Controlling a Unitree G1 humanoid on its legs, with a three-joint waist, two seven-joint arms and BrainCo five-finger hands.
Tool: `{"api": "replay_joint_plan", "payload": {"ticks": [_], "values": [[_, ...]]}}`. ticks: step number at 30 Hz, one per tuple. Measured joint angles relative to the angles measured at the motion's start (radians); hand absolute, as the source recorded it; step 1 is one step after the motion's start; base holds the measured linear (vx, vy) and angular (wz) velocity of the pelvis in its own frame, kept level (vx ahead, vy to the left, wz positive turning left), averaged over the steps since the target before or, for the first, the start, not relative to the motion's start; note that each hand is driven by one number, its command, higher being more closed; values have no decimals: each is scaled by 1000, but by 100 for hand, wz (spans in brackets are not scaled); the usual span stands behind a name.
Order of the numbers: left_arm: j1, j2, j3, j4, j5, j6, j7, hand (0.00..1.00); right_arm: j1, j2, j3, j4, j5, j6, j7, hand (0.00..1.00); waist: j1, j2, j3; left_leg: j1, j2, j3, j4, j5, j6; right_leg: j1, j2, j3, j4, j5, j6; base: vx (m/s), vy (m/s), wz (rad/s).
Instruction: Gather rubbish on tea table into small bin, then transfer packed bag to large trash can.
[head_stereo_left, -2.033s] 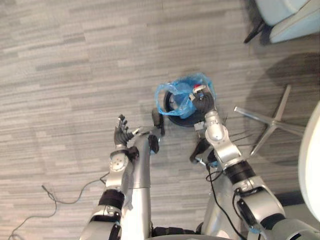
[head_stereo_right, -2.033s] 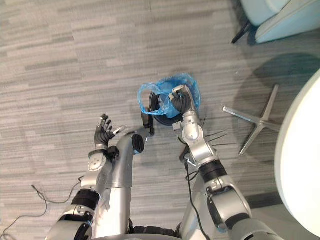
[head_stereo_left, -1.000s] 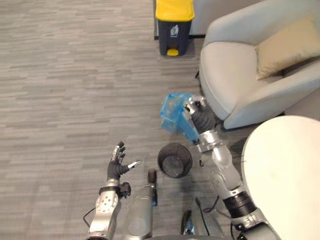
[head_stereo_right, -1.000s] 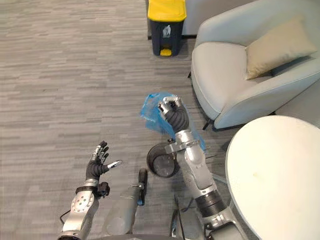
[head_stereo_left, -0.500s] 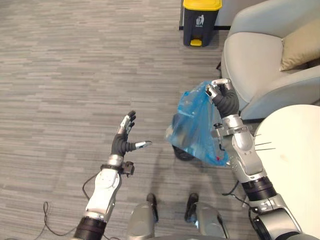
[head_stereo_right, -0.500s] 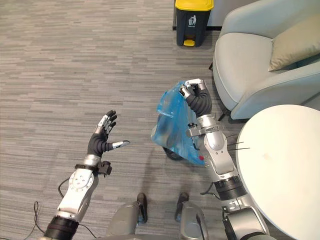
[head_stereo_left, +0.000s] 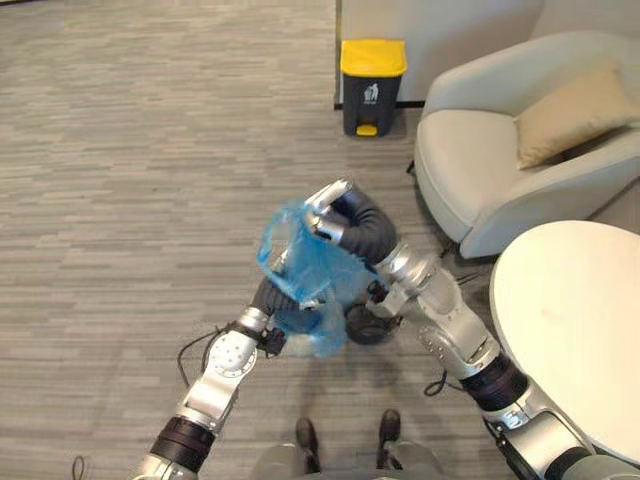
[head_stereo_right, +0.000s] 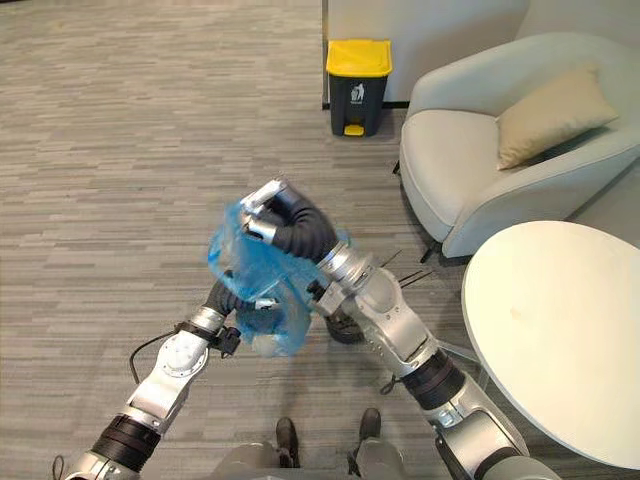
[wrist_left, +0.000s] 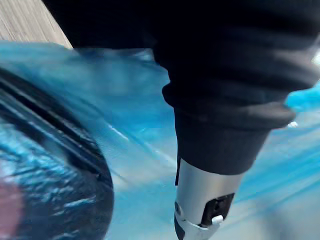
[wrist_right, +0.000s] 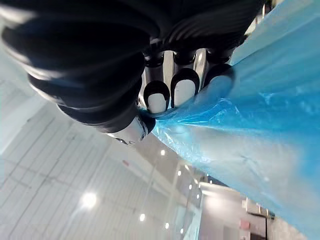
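A blue plastic bag (head_stereo_left: 298, 268) with rubbish inside hangs in the air in front of me. My right hand (head_stereo_left: 330, 212) holds it from the top, and the right wrist view shows the fingers (wrist_right: 183, 92) curled tightly into the blue bag (wrist_right: 235, 135). My left hand (head_stereo_left: 266, 297) is pressed against the bag's lower left side, its fingers hidden behind the plastic. In the left wrist view the bag (wrist_left: 130, 150) lies right against that hand. The small black bin (head_stereo_left: 373, 327) stands on the floor just right of the bag's lower part. The large trash can (head_stereo_left: 372, 85), dark with a yellow lid, stands at the far wall.
A grey armchair (head_stereo_left: 470, 170) with a beige cushion (head_stereo_left: 570, 120) stands at the right, close to the large can. A round white table (head_stereo_left: 580, 330) is at the near right. Open grey wood-pattern floor (head_stereo_left: 150, 150) stretches to the left and ahead.
The camera has shifted. My right hand has swung the bag leftward across my front. My left hand, spread open at the side before, has come in against the bag's underside.
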Motion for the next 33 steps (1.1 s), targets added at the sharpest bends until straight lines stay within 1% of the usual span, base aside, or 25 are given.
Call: {"api": "replay_joint_plan", "payload": {"ticks": [3,5,7,9,11,12,14,16,20,22,25,26,28,30,31,32,33], "values": [[-1,-38,-3,18,11,1,29,0,0,21,39,9,2,18,0,100,0,-3,-6,34,-1,-1,-40,21,-3,23,5,-3,-15,3,0,0,0,0],[-2,-58,-4,18,24,2,45,0,0,33,61,20,2,25,0,100,2,-3,-8,52,-1,-2,-59,24,-4,35,9,-3,-20,3,0,0,0,0],[-2,-76,-26,22,34,3,63,0,0,56,97,46,0,37,-3,100,2,-4,-29,52,1,-6,-74,31,-5,37,14,-4,-34,7,0,0,0,0],[-9,-87,-37,42,43,6,88,0,-7,76,133,87,-3,39,-9,100,3,-5,-35,56,2,-9,-74,33,-7,54,17,-3,-58,19,-4,29,-6,4],[-25,-116,-39,66,66,29,133,0,-40,85,179,141,-4,50,-30,100,3,-5,-37,54,3,-16,-70,34,-8,68,21,-8,-84,30,-5,-2,-6,7],[-26,-122,-40,69,68,31,142,100,-46,85,187,145,-5,56,-34,100,3,-5,-37,54,3,-18,-69,33,-8,71,22,-9,-88,31,-4,-9,-7,8],[-32,-143,-40,76,72,35,199,100,-63,85,219,145,-4,58,-59,100,3,-4,-37,54,6,-27,-66,35,-10,79,26,-14,-94,32,-6,-3,-8,9],[-54,-154,-43,79,72,49,232,100,-66,86,232,145,-2,58,-78,100,4,-4,-37,54,10,-35,-62,34,-11,89,30,-21,-103,35,-9,-5,-9,12],[-99,-153,-47,100,66,53,265,100,-85,116,251,145,-1,58,-95,100,5,-2,-38,40,21,-44,-46,33,-19,90,39,-21,-109,38,-15,-15,-14,7],[-128,-153,-60,116,62,55,283,100,-85,119,256,145,6,55,-97,100,6,4,-40,35,28,-48,-45,36,-24,92,48,-21,-121,43,-22,-18,-20,4],[-137,-153,-63,119,44,57,287,100,-85,119,257,145,6,43,-98,100,3,9,-43,35,37,-48,-44,38,-30,92,51,-21,-121,42,-26,0,0,0],[-138,-153,-63,119,38,57,288,100,-85,119,257,145,6,39,-98,0,3,9,-43,35,39,-48,-44,39,-32,92,53,-20,-121,42,-28,0,0,0],[-144,-153,-57,117,26,63,301,100,-84,119,261,144,2,35,-98,0,1,9,-43,35,48,-46,-44,37,-43,91,62,-18,-121,40,-32,-14,-14,-5],[-147,-152,-54,113,23,67,300,100,-80,119,274,140,-19,33,-96,0,0,9,-43,35,54,-43,-44,37,-47,88,68,-15,-121,38,-36,-9,-16,-7],[-146,-153,-51,112,15,67,299,100,-66,118,279,139,-88,30,-96,0,0,9,-42,35,58,-42,-45,38,-49,87,72,-14,-121,35,-40,-3,-18,-5],[-145,-153,-48,110,13,68,298,100,-57,117,275,138,-114,29,-96,0,0,10,-42,35,60,-42,-46,39,-50,87,74,-14,-121,34,-41,0,0,0],[-136,-154,-37,98,3,69,297,100,-33,115,264,130,-166,24,-96,0,0,10,-42,35,63,-42,-49,40,-52,86,76,-14,-121,33,-42,0,0,0]]}}
